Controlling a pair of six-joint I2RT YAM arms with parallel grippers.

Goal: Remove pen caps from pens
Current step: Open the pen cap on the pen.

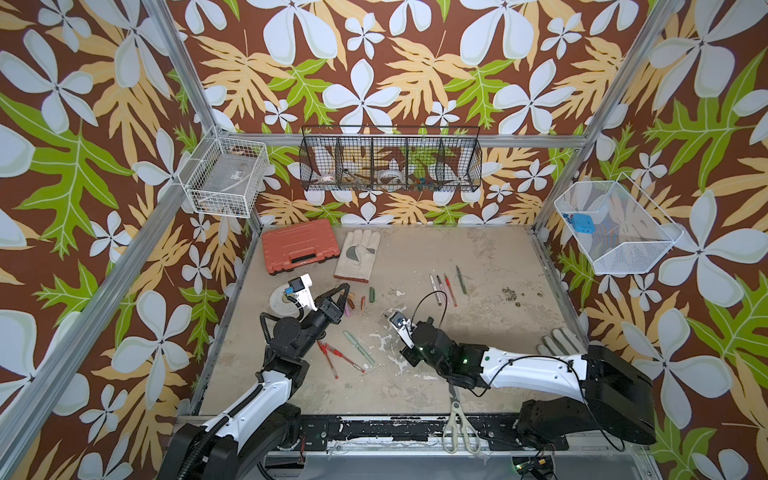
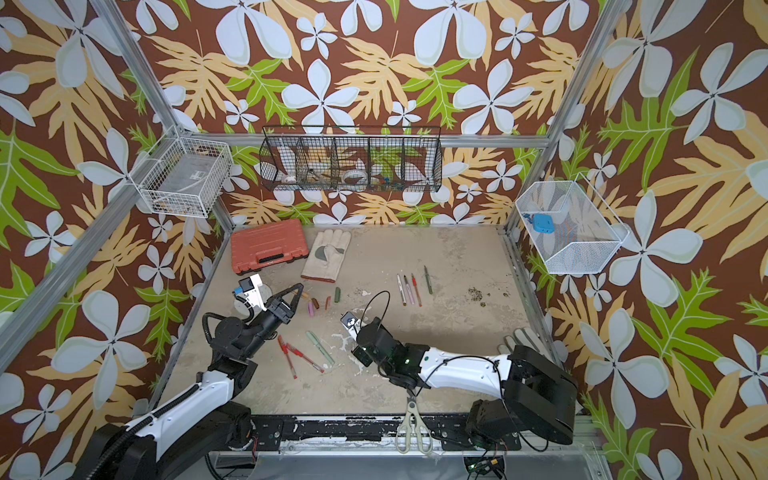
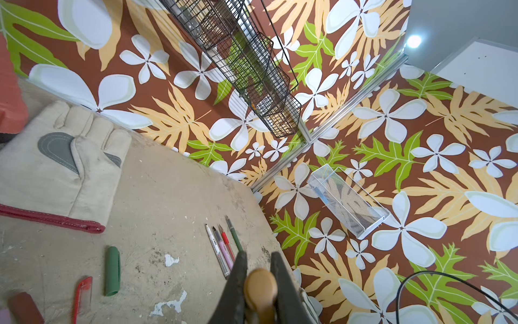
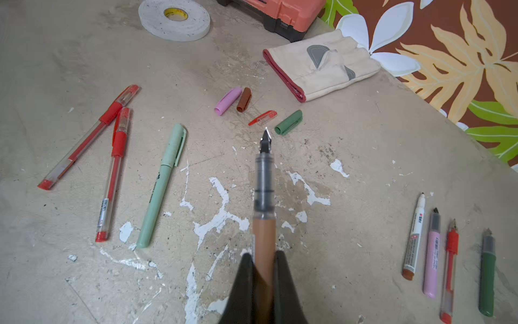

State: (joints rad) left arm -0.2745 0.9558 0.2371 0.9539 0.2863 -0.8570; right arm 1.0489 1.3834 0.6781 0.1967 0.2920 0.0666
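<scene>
Your right tool (image 4: pixel 263 255) clamps the gold-brown pen (image 4: pixel 263 232), nib bared and pointing toward the glove (image 4: pixel 322 67); your left tool (image 3: pixel 259 255) pinches its gold cap (image 3: pixel 260 289) near the loose caps (image 4: pixel 244 103) by the glove's cuff, probably to drop it there.

Pen caps (image 1: pixel 371 294) just before glove (image 1: pixel 358 254)

A scuffed, paint-flecked tabletop (image 1: pixel 478 249) carries an orange-red tool case (image 1: pixel 300 246) at the back, with a cream work glove (image 1: pixel 358 255) just beside it. A white tape roll (image 4: pixel 173 19) lies flat near the case. Scissors (image 1: pixel 456 411) sit at the front edge and a grey glove (image 1: pixel 559 340) lies by the right wall. On the walls hang a black wire basket (image 1: pixel 390 164), a white wire basket (image 1: pixel 226 178) and a white mesh basket (image 1: pixel 619 249) holding something blue (image 1: pixel 579 222)
</scene>
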